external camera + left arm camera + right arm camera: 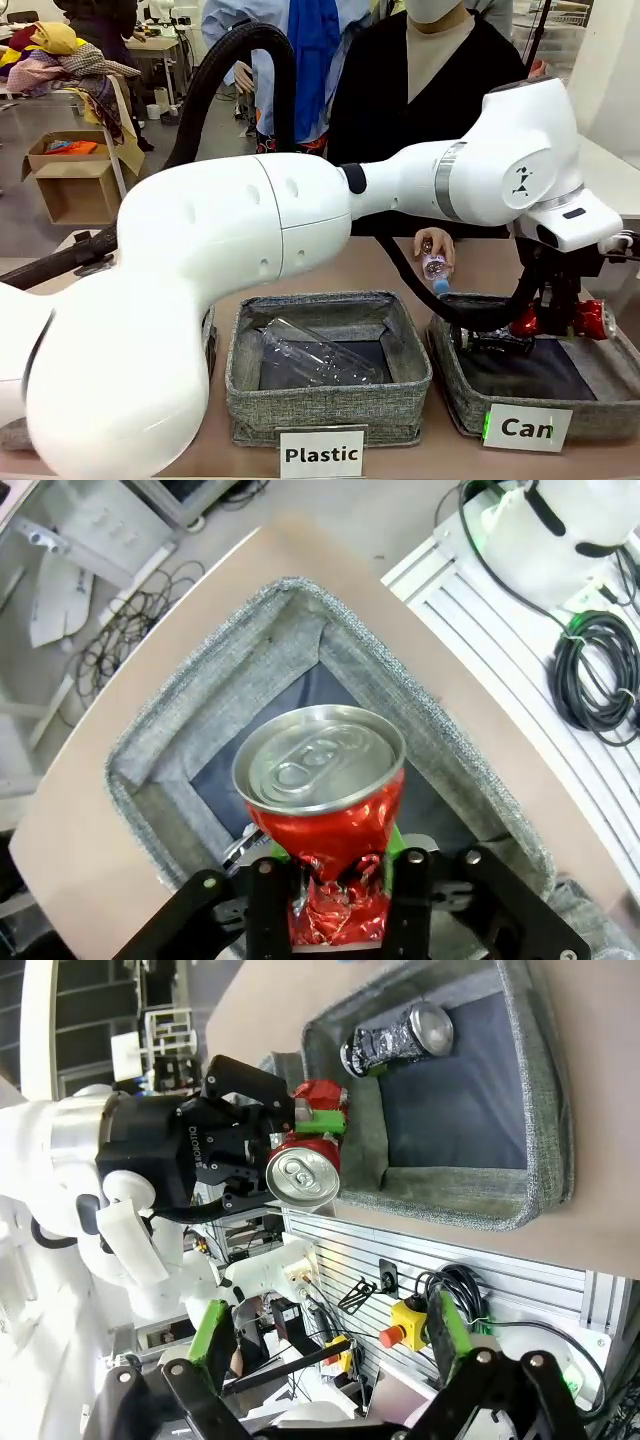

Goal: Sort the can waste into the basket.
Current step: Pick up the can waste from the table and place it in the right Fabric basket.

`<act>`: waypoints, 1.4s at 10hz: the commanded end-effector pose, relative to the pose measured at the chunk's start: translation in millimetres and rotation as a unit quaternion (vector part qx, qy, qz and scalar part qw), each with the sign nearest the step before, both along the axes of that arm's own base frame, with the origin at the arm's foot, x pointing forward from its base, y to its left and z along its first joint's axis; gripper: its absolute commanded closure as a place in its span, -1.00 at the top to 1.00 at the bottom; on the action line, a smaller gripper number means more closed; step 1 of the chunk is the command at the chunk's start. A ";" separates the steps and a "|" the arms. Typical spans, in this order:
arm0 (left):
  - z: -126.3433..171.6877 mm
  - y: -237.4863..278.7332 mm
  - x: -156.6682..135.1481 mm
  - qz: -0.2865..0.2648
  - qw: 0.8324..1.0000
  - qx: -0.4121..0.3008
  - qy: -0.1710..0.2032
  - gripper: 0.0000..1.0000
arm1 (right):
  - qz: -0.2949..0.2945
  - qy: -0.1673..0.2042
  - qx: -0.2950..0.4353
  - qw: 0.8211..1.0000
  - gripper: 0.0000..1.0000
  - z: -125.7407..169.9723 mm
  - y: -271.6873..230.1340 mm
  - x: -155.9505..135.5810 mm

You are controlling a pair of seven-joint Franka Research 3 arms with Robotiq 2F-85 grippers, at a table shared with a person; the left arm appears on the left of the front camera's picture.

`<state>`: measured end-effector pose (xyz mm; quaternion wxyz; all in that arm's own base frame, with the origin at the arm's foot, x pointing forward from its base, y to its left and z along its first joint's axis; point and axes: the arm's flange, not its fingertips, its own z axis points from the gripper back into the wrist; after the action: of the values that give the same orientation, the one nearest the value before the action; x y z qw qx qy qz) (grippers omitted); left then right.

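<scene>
My left arm reaches across to the grey basket (600, 400) labelled "Can". Its gripper (555, 315) is shut on a crushed red can (592, 320) and holds it just above the basket's far edge. In the left wrist view the red can (330, 810) stands silver top up between the green pads of this gripper (345, 890), over the basket's (200, 690) dark floor. A black crushed can (497, 342) lies inside the basket. The right wrist view shows the black can (395, 1038), the basket (545, 1110), the held red can (305, 1175), and my right gripper (330, 1350) open and empty.
A matching bin labelled "Plastic" (330, 400) stands left of the basket with a clear plastic bottle (310, 355) in it. A person's hand (435, 250) holds a small clear bottle beyond the bins. My left arm's big white links span the table.
</scene>
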<state>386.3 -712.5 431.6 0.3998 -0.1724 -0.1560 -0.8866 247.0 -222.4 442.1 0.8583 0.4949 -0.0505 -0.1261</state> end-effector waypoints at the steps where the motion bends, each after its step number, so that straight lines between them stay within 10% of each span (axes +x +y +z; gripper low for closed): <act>1: 16.2 -34.3 21.3 0.006 1.000 0.015 -0.009 1.00 | 0.002 0.001 0.002 1.000 1.00 0.2 0.8 -0.2; 14: 64.1 40.1 43.0 0.101 0.995 0.017 0.013 1.00 | 0.030 0.003 -0.013 0.999 1.00 5.5 22.6 24.9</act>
<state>422.7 -674.0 490.4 0.4779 -0.1518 -0.1554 -0.8511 265.6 -200.9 444.3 0.8677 0.4867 -0.0321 -0.0962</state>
